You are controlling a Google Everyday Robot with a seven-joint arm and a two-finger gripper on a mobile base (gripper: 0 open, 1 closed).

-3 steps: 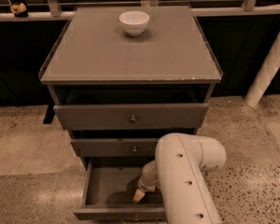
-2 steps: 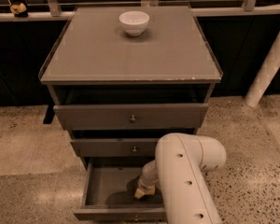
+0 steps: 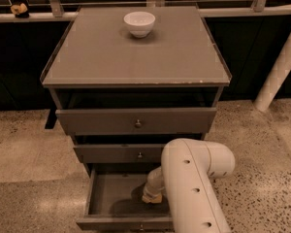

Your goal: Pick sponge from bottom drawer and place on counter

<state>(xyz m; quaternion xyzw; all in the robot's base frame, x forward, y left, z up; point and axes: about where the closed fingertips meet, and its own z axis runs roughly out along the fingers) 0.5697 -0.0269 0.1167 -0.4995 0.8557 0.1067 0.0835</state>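
Yellowish-tipped gripper [image 3: 153, 197] low in pulled-out bottom drawer [image 3: 94, 198], right of middle; its hold cannot be told, sponge not distinguishable there. Position unchanged from a second ago. Drawer floor open leftward. On counter [image 3: 136, 57], white bowl [image 3: 139, 23] near back edge.

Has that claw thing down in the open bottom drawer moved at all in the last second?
No. The gripper sits in the bottom drawer at the same spot, just as far below the middle drawer's knob.
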